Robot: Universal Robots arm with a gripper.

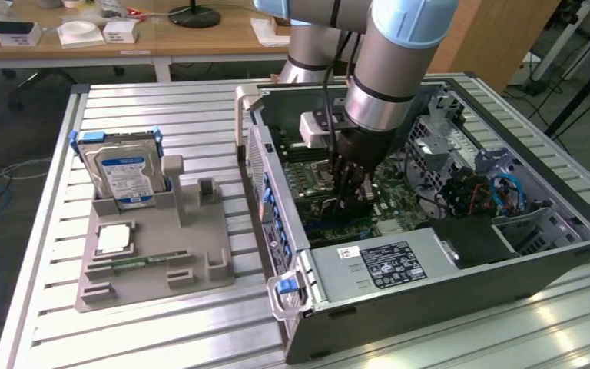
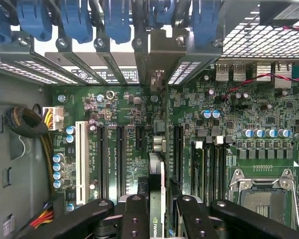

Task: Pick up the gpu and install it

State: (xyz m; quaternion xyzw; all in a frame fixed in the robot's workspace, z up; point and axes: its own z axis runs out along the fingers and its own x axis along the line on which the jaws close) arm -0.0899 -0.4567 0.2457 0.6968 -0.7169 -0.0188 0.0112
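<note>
arm comes in from 12 o'clock of the exterior view, grey tube links with light blue joint caps, wrist pointing straight down. black gripper (image 1: 349, 201) hangs vertical below the wrist, low inside the open case. in the wrist view both black fingers (image 2: 134, 219) sit parallel, part closed, clamped either side of the gpu (image 2: 156, 199), held edge-on between them.

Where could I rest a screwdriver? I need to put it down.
Bare slatted table in front of the grey holder tray, and beside the hard drive. Crowded: the open computer case, where the gripper holds the gpu.
</note>
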